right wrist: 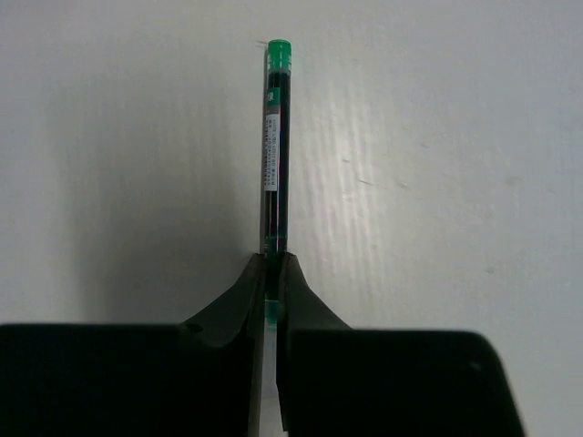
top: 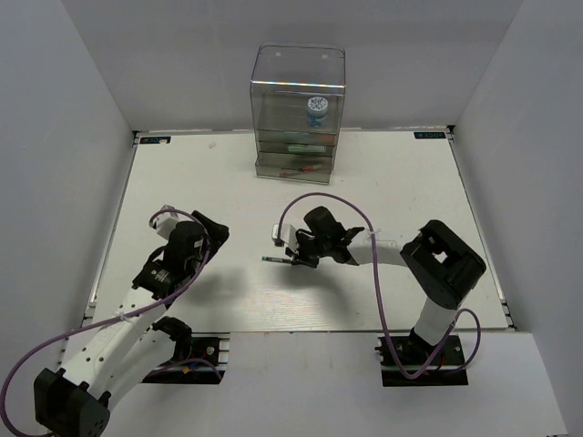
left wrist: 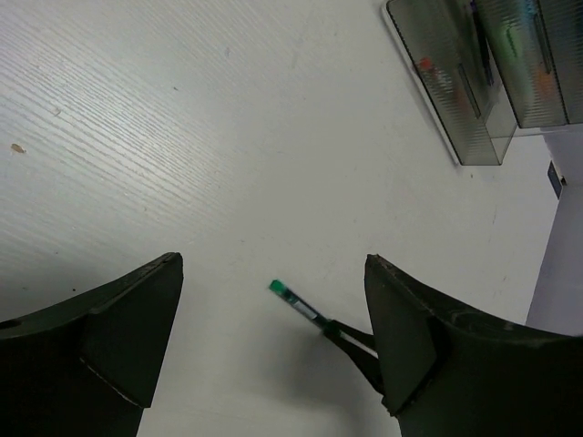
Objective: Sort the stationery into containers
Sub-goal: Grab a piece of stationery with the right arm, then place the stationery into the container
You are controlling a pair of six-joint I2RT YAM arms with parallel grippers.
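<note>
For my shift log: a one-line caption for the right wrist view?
Right gripper shut on a thin pen with a green cap, its shaft pointing away across the white table.

The worktop (top: 228,182) is a white board with a fine wood grain, closed in by pale walls on the left, far and right sides. At the middle of its far edge stands a clear plastic organiser (top: 298,118), its base flat on the surface and close to the back wall. Near the centre a thin green pen (right wrist: 275,137) lies level and low over the board, with a soft shadow beside it. One end is clamped in the right pincer (right wrist: 275,273), and whether the pen touches the surface cannot be told. A tiny brown speck (left wrist: 16,147) sits on the bare board. A small dark label (top: 155,140) marks the far left corner and a second label (top: 428,136) the far right.
</note>
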